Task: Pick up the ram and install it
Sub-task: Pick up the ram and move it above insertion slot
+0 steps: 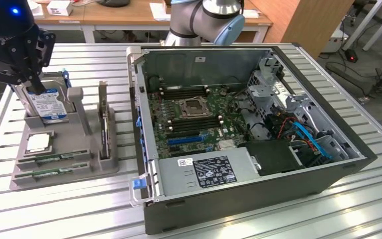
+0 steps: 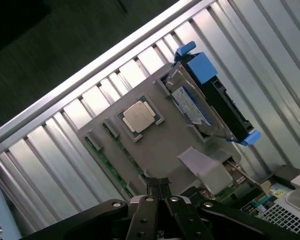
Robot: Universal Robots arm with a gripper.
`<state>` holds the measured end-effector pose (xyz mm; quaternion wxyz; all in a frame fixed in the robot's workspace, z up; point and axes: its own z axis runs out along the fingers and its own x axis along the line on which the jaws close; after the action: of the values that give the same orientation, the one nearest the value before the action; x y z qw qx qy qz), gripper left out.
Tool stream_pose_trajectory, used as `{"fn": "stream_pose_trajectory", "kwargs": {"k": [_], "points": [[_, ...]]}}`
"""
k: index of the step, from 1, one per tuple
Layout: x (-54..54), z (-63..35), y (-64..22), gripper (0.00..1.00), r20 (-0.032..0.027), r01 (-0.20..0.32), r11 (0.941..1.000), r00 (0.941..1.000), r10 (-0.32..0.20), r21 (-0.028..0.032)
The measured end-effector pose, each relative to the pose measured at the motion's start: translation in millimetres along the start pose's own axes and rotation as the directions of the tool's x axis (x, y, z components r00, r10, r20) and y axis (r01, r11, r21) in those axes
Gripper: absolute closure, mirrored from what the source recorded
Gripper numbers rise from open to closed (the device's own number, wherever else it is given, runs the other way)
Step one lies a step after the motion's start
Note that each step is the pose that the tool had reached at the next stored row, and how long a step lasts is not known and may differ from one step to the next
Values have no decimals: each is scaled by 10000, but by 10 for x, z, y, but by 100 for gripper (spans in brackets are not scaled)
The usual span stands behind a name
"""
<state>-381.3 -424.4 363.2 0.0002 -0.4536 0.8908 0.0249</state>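
Observation:
Two ram sticks, long thin green boards, lie in slots at the front of a grey holder tray (image 1: pixel 65 179): one (image 1: pixel 53 159) behind the other (image 1: pixel 48 173). In the wrist view the same sticks (image 2: pixel 107 162) run side by side along the tray's edge. My black gripper (image 1: pixel 38 90) hangs above the tray's middle, well higher than the ram. Its fingertips (image 2: pixel 159 186) are pressed together with nothing between them.
The tray also holds a square silver processor (image 1: pixel 38 143) and an upright expansion card (image 1: pixel 103 124). On the exterior view's right stands an open computer case (image 1: pixel 244 199) with its motherboard (image 1: pixel 191 112) and dark memory slots (image 1: pixel 192 125) exposed. All rest on a slatted metal table (image 1: pixel 58 219).

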Motion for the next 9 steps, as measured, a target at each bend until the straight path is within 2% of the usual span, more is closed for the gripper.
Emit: {"fn": "stream_pose_trajectory", "kwargs": {"k": [5, 9], "points": [[0, 5, 0, 91, -37, 838, 9965, 9965, -838, -21], [0, 9, 0, 91, -67, 1556, 9878, 9878, -1557, -41]]}}
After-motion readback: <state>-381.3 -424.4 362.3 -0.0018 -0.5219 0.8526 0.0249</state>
